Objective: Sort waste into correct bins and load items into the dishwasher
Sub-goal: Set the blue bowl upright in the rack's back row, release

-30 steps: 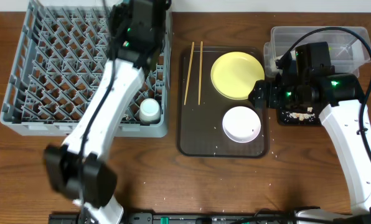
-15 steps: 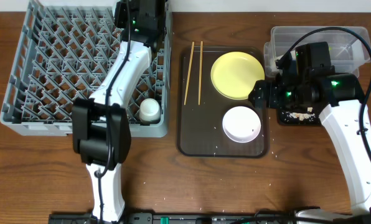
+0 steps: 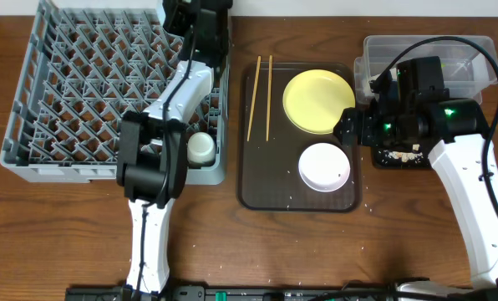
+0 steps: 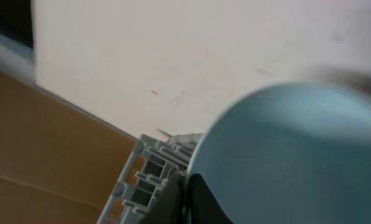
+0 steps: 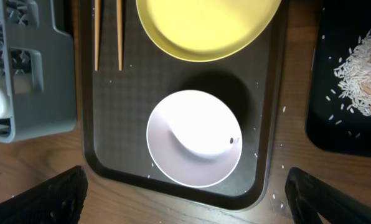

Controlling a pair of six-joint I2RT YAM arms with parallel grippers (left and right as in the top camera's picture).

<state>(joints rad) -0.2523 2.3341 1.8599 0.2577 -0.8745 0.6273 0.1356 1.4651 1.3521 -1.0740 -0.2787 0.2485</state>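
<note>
Light blue bowl [image 4: 285, 155], rim-pinched in tightly closed left fingers [image 4: 197, 199] over the upper-right corner of the dish rack [image 3: 82, 173], may slip; right fingers [image 5: 48, 199] gape empty.

Top-down tray [image 3: 266, 176] views; left wrist perhaps sideways

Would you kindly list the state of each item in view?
left gripper: shut on light blue bowl
right gripper: open, empty
yellow plate: empty, on brown tray
white bowl: upright, empty
chopsticks: lying side by side on tray
white cup: in dish rack
black tray: holds rice crumbs
</note>
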